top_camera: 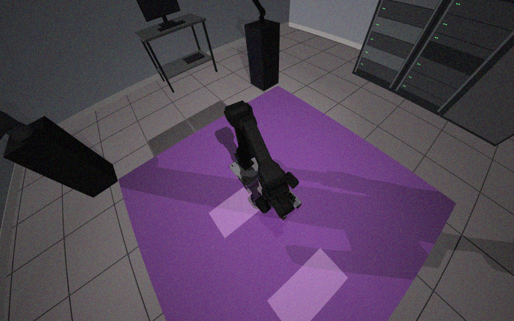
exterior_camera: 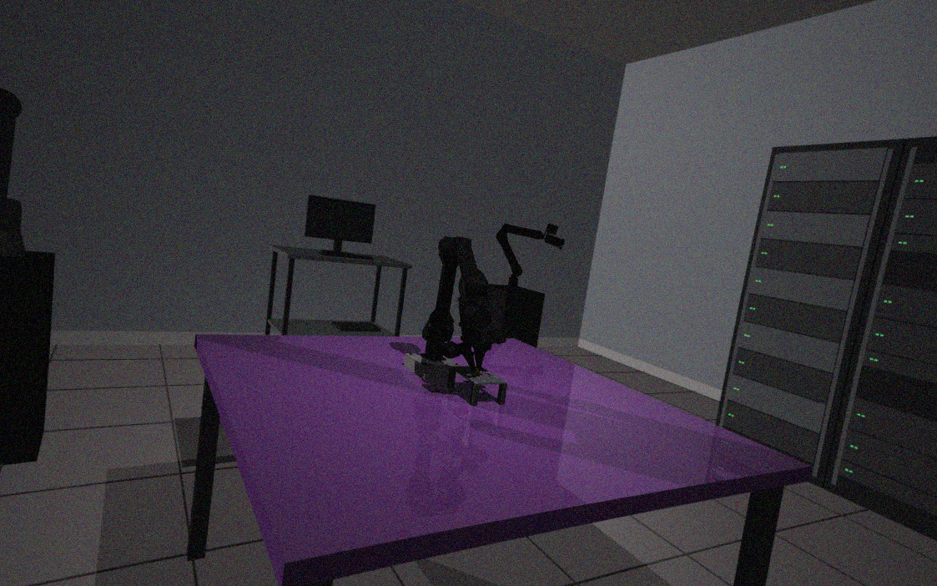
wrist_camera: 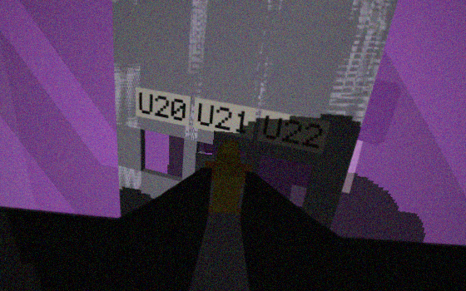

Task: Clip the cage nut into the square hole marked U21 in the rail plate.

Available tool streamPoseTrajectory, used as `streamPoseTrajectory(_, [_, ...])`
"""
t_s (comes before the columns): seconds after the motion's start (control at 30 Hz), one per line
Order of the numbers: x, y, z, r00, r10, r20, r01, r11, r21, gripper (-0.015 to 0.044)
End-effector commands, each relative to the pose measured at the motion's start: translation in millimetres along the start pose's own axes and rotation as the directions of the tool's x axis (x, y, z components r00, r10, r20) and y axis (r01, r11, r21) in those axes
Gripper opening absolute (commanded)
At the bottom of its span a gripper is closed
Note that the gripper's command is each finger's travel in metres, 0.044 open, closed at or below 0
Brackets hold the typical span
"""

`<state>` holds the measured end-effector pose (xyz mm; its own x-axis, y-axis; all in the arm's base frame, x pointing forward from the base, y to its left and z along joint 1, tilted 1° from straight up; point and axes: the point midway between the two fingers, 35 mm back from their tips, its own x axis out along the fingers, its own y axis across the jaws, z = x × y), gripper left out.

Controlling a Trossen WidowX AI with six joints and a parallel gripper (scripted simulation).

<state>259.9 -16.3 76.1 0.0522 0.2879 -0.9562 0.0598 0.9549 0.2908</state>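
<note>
The rail plate is grey and stands on short legs. In the wrist view it bears the labels U20, U21 and U22, each by a square hole. The cage nut is yellow-orange and sits between the fingertips. My gripper points down, shut on the cage nut. The nut is over the U21 hole, hiding most of it; whether its lower end is inside the hole I cannot tell. In the top view the arm hides the nut and most of the plate.
A light grey block stands beside the plate, near the arm's base. The purple table carries two pale light patches. Two black pedestals with other arms stand beyond the table's edges.
</note>
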Motion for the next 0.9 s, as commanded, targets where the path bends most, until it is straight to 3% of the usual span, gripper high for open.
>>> streamPoseTrajectory(0.0, [0.0, 0.1, 0.2, 1.000, -0.011, 0.001, 0.011, 1.000, 0.002, 0.0037])
streamPoseTrajectory(0.87, [0.5, 2.4, 0.2, 0.998, -0.062, 0.001, 0.062, 0.998, 0.003, 0.0037])
